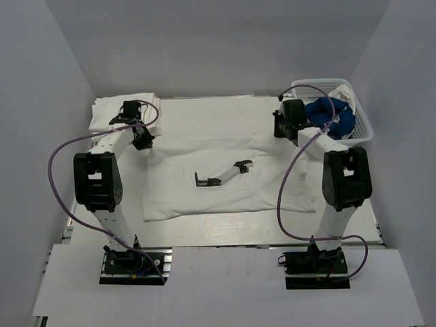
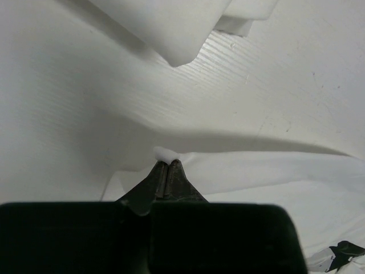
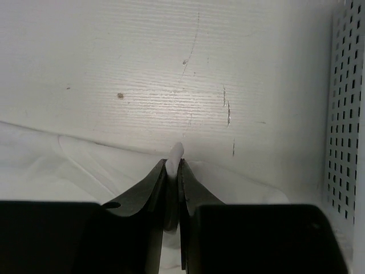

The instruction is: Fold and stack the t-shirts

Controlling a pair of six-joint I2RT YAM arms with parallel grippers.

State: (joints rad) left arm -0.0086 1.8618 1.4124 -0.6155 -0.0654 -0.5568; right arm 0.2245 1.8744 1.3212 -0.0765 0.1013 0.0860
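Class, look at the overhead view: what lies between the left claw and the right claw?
The far edge of the spread white t-shirt runs between the left claw and right claw, each pinching it, seen in the top view.

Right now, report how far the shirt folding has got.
Done: a folded white stack sits at the far left. In hand: the left gripper and right gripper each pinch the far edge of the white t-shirt spread mid-table, unfolded. Left: the blue shirt and white cloth in the basket.

Lab test cell: plain white walls (image 1: pixel 218 41) enclosing a table (image 1: pixel 204 112)
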